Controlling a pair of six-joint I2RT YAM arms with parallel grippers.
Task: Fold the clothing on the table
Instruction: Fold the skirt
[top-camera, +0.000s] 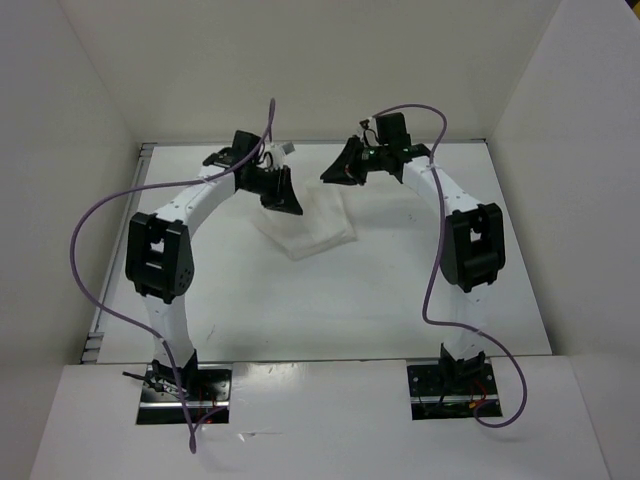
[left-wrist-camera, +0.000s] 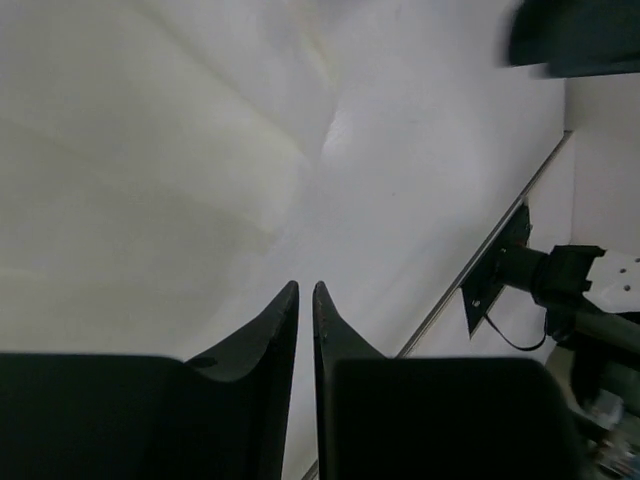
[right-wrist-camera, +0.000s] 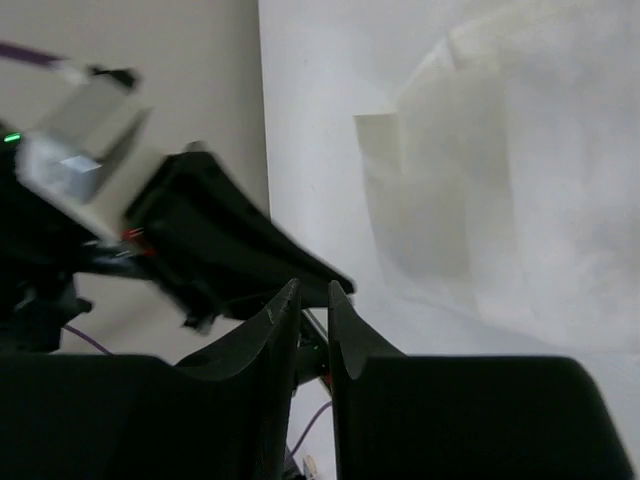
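Top external view: the left gripper (top-camera: 285, 203) was seen over the clothing (top-camera: 315, 232), the right gripper (top-camera: 330, 172) beside it above the table (top-camera: 350, 310), both claws drawn nearly together, nothing visibly clamped.

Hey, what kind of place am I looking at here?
Probably a robotics lab test booth: the left arm and right arm are bolted to a white table, plain white walls box it in, and the clothing lies there for folding.
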